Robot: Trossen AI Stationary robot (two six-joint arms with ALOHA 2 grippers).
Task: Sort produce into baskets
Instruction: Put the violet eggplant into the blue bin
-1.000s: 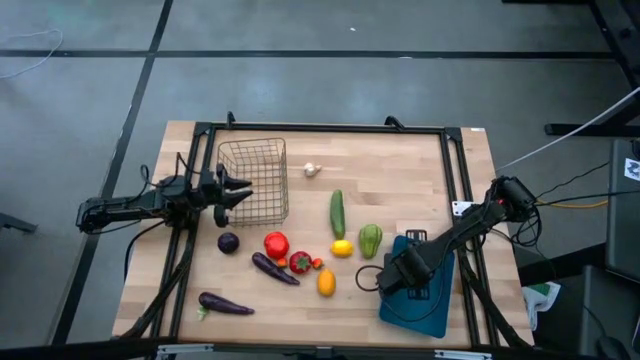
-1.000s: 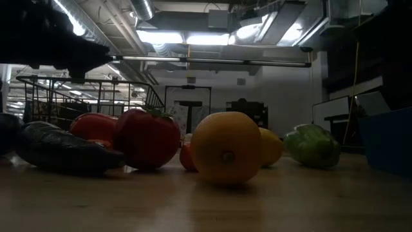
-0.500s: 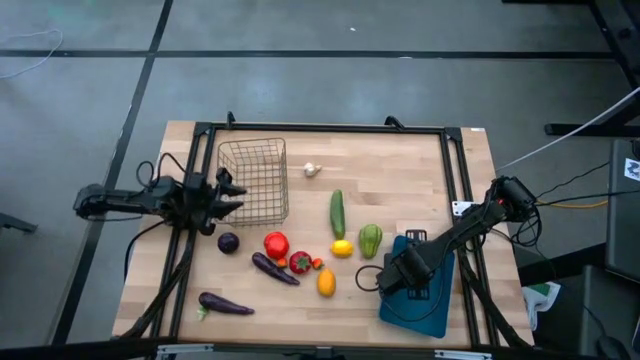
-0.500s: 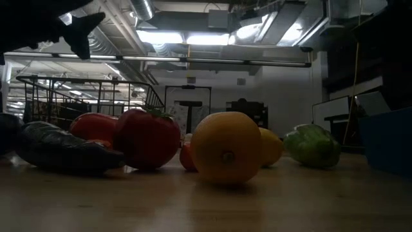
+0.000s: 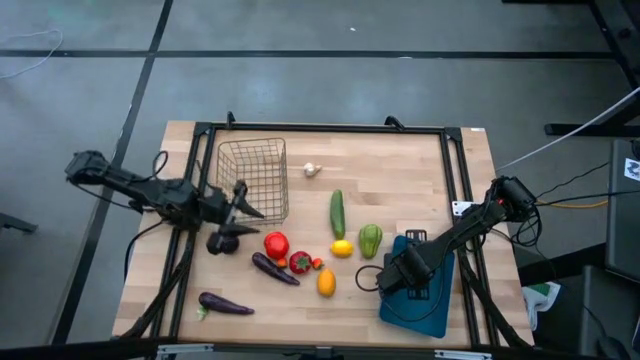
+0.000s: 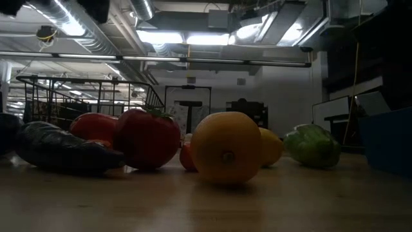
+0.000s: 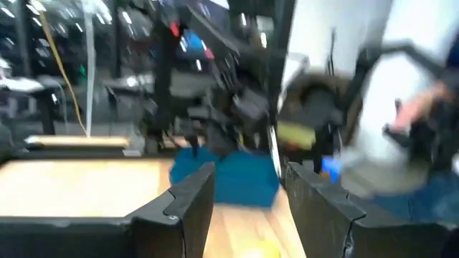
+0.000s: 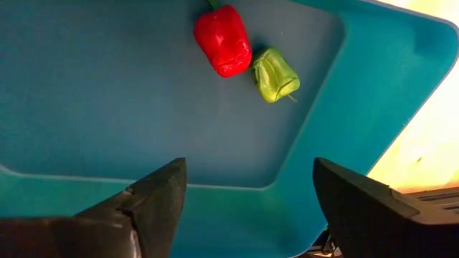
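The produce lies on the wooden table: garlic (image 5: 312, 169), cucumber (image 5: 338, 213), green pepper (image 5: 370, 240), lemon (image 5: 342, 248), red tomatoes (image 5: 276, 243), an orange fruit (image 5: 326, 282), and dark eggplants (image 5: 274, 268), (image 5: 225, 304), (image 5: 228, 241). The wire basket (image 5: 255, 180) stands at the far left. My left gripper (image 5: 248, 207) is open and empty by the basket's near left corner, above the round eggplant. My right gripper (image 5: 392, 278) hangs open and empty over the teal tray (image 5: 420, 305). The tray holds a red pepper (image 8: 224, 39) and a small green vegetable (image 8: 275, 74).
A black frame (image 5: 320, 128) runs round the table. In the low view the orange fruit (image 6: 225, 147), a tomato (image 6: 147, 138) and an eggplant (image 6: 61, 151) stand close together in the middle. Bare wood lies at the far right of the table and along its near edge.
My left gripper has risen, nearly leaving the low view at the top. It has swung from the basket's left wall a little toward the table's near edge and right, and now points slantwise over the round eggplant. Nothing on the table has moved.
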